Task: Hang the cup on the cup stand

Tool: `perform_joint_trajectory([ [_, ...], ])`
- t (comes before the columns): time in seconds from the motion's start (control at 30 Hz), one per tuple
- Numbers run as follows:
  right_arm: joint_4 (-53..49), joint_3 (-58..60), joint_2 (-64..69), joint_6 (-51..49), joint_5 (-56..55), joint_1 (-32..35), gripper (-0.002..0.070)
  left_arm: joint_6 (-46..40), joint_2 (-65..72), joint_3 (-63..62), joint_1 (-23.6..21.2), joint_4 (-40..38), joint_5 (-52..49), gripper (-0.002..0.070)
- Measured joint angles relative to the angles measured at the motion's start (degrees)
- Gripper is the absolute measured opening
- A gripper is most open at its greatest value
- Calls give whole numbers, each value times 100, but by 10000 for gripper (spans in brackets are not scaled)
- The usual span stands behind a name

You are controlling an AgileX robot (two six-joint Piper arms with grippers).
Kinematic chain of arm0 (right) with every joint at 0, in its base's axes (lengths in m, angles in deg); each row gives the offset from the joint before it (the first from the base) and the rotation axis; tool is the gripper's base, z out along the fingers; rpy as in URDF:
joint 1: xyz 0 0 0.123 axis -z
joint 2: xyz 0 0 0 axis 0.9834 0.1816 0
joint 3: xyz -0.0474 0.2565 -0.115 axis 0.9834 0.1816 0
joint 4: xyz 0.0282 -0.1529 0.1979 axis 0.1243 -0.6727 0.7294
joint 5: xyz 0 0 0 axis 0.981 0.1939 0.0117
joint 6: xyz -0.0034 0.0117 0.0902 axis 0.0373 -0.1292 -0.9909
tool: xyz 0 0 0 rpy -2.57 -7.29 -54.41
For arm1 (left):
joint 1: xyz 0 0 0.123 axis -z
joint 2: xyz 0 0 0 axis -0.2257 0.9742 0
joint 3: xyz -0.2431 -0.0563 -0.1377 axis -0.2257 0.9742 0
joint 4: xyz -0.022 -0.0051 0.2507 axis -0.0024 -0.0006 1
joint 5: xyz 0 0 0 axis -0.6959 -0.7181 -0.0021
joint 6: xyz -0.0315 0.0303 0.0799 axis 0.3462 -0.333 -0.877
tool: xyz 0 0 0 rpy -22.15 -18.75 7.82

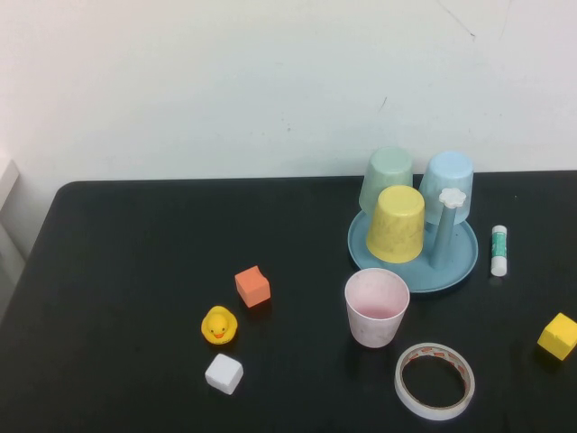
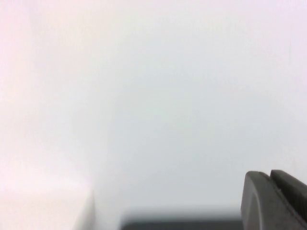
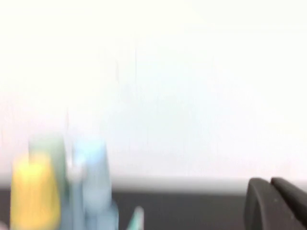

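Pink cup [image 1: 377, 308] stands upright just near of the cup stand [image 1: 413, 253]. Left gripper [image 2: 273, 199] and right gripper [image 3: 276, 201] barely peek in; both are shut.

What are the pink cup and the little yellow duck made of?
The pink cup looks like thin matte plastic: pale, faintly speckled, with a thin rim. The duck looks like rubbery or soft plastic, smooth and slightly shiny; I can't be sure. The left gripper and right gripper show only in their wrist views, away from both.
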Motion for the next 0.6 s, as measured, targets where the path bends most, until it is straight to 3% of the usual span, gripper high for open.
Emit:
perform_joint_trajectory([
  [0.2,0,0,0,0,-1542,0,-1,0,0,0,0,0,1391,-1],
  [0.6,146,0,0,-150,-2255,0,-1,726,0,0,0,-12,1556,-1],
])
